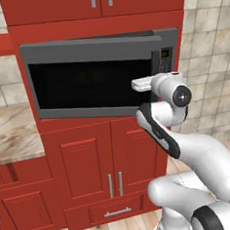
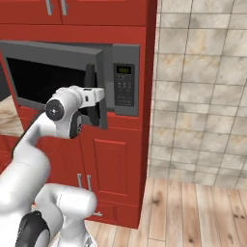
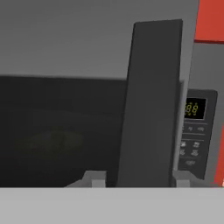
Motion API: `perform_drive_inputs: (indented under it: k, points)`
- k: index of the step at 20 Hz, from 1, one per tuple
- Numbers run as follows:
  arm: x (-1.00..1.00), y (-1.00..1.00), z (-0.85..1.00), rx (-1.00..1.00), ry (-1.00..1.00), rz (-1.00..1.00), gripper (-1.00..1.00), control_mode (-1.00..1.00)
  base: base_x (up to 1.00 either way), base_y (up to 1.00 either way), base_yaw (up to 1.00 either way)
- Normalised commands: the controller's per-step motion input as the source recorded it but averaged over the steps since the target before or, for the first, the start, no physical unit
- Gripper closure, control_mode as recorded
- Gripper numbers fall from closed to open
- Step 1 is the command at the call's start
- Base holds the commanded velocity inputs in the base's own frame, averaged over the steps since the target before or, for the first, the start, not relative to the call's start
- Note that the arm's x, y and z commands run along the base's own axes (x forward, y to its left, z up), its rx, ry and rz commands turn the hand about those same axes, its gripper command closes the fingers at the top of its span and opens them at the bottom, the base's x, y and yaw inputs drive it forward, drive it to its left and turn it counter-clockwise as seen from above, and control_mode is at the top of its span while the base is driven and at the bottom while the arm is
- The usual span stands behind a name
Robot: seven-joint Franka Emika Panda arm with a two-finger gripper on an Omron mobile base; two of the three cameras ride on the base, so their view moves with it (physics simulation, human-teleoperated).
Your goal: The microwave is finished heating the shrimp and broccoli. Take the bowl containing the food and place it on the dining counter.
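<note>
The microwave (image 1: 92,84) is built into red cabinets, and its black glass door (image 2: 48,79) stands slightly ajar. My gripper (image 3: 138,178) is at the door's right edge with the dark upright handle (image 3: 151,100) between its two fingers, shut on it. In the base views the white hand (image 1: 144,84) reaches the handle (image 2: 90,79) beside the button panel (image 2: 124,84). Through the dark glass I see just a faint blur (image 3: 52,142). The bowl, the shrimp and the broccoli are hidden behind the door. The dining counter is out of view.
Red cabinet doors (image 1: 91,163) and a drawer lie below the microwave, and more red cabinets sit above it. A marbled wall counter (image 1: 11,135) runs to the left. A tiled wall (image 2: 202,96) and wooden floor (image 2: 193,212) lie to the right.
</note>
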Motion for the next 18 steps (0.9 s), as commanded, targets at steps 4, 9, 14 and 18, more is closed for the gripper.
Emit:
perform_drive_inputs:
  k: [4, 9, 14, 18]
  points:
    - [-1.0, 0.85, 0.81, -0.03, -0.03, 0.0, 1.0, -1.0, 0.0, 0.0, 0.0]
    - [-1.0, 0.81, 0.85, -0.04, -0.05, 0.0, 1.0, -1.0, 0.0, 0.0, 0.0]
    - [-1.0, 0.77, 0.85, -0.04, -0.05, 0.0, 1.0, -1.0, 0.0, 0.0, 0.0]
    - [-1.0, 0.86, 0.7, -0.1, -0.04, 0.0, -1.0, -1.0, 0.0, 0.0, 0.0]
